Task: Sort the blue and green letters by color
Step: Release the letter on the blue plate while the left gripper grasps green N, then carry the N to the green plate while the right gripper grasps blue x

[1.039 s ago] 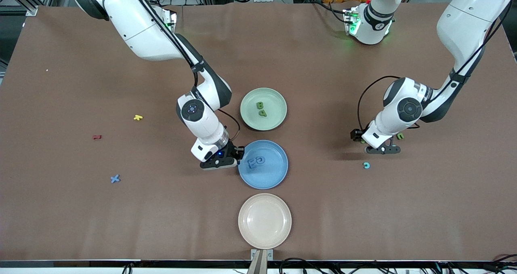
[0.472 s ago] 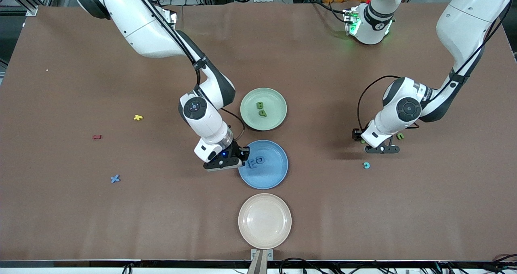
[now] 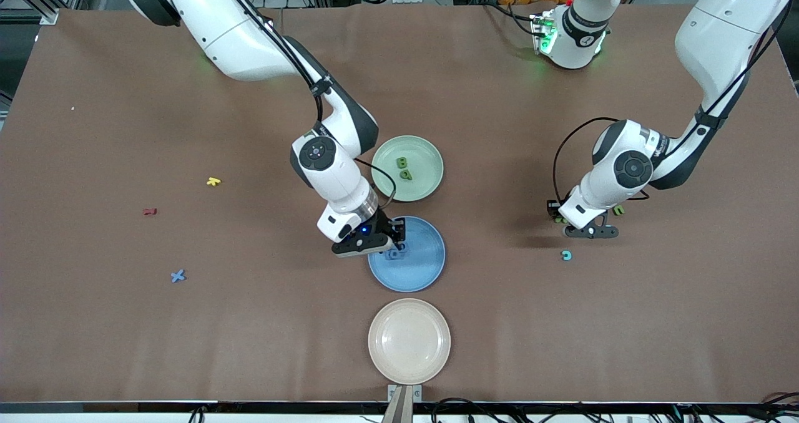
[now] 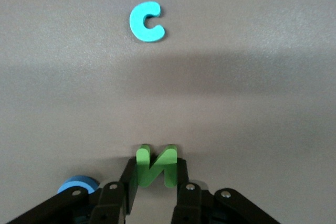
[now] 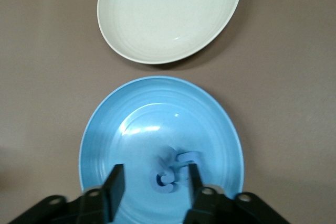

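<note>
Green letter [image 4: 155,164] between left fingers [image 4: 127,183]

Evenly, brightly lit from overhead; no harsh glare on brown table [image 3: 125,348]. Soft shadow under left arm nr green N [image 4: 155,165], broad dim band across left wrist pic. Small highlights on blue plate [image 5: 105,145] and cream plate [image 5: 131,35]. Front pic sharp to all edges, slight bowing at corners. Wrist pics a bit soft close-up, fingers [image 5: 116,182] dark.
</note>
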Available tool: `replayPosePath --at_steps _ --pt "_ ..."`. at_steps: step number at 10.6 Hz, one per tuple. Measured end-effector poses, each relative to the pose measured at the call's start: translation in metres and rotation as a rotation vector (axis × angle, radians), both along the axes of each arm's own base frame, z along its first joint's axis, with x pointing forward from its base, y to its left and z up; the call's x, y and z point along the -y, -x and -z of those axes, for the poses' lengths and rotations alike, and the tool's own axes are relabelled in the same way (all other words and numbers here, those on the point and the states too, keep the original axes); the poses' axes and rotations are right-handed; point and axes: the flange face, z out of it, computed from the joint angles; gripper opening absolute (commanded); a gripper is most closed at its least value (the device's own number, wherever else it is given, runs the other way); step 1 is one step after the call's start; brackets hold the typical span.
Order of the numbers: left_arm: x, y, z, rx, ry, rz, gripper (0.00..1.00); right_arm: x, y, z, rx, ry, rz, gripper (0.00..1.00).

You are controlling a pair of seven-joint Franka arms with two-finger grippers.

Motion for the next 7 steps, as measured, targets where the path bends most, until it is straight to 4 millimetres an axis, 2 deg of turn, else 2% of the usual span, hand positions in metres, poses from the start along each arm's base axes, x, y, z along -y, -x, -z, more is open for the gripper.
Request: replayPosePath --at_steps 4,5,7 --pt "0.006 -0.015 -0.016 0.036 0.005 0.004 0.0 -0.003 0.003 0.003 -0.013 0.002 0.009 1.0" --pt "0.018 -0.018 -0.021 0.046 0.006 0.011 0.0 0.002 0.0 0.005 -0.016 0.01 0.015 1.0" --pt "0.057 -0.018 -0.031 0.066 0.01 0.003 0.0 0.021 -0.009 0.012 -0.037 0.034 0.041 1.0"
